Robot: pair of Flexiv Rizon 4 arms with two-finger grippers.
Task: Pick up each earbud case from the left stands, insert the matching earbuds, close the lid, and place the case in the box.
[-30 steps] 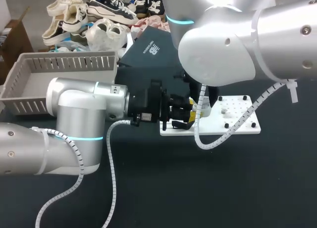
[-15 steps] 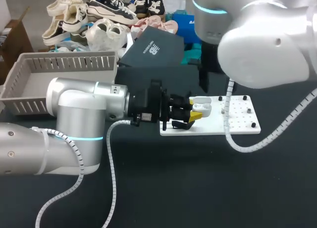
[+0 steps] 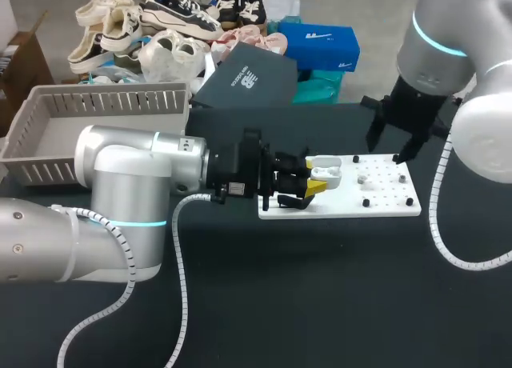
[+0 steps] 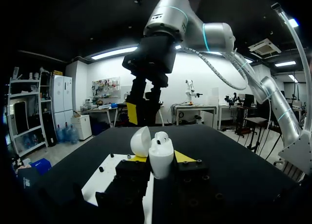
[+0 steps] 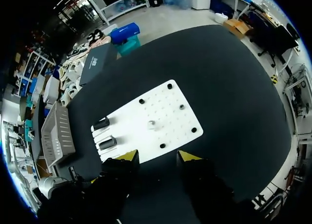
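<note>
Over black table (image 3: 320,304), left jaws clamp an open case (image 4: 161,158), base hidden, earbud (image 4: 163,135) perhaps inside; right jaws gape.

In the head view, fixed high above and behind, tilted down over the table (image 3: 240,304) from afar. From the left wrist, low and near level, close up on the open earbud case (image 4: 161,158), facing the right arm (image 4: 168,24) beyond. From the right wrist, high up, pointing almost straight down on the white board (image 5: 165,112) — common to all three views.
</note>
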